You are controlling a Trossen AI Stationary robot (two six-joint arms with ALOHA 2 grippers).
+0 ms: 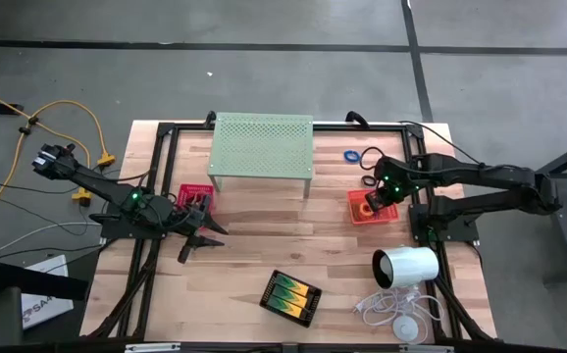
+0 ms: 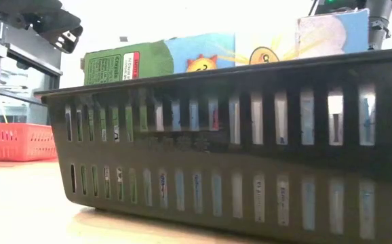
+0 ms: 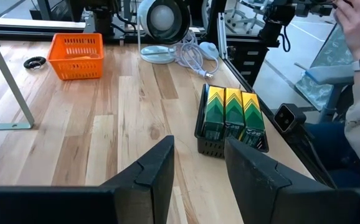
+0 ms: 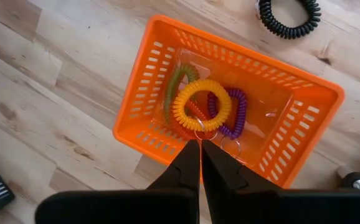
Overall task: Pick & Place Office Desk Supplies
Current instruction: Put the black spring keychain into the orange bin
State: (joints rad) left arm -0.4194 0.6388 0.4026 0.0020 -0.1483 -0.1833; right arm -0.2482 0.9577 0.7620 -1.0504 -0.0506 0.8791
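Right gripper [image 4: 200, 152] poised directly above the orange tray [image 4: 304, 106], its two fingers pressed together with nothing between them. The tray stands on the bench [image 1: 264, 235] at the right side, just beside the right arm's base. Inside it lie coiled rings: a yellow ring [image 4: 202, 104] on top, a purple ring [image 4: 233, 115] partly under it, a green ring [image 4: 177, 87] along the wall, and a red-orange one mostly hidden. The decisive relation: the yellow ring lies straight ahead of the fingertips, flat and round (so no long axis to align with); a downward reach looks sufficient, once the fingers part. A black coiled ring [image 4: 290, 17] and a blue ring [image 1: 350, 155] lie loose on the bench just beyond the tray, also nearer the right arm.

Left gripper [image 3: 198, 168], fingers spread and empty, waits near the red tray [image 1: 191, 193] at the left; the black tray [image 3: 230, 121] of yellow-and-green crayon boxes lies ahead of it.
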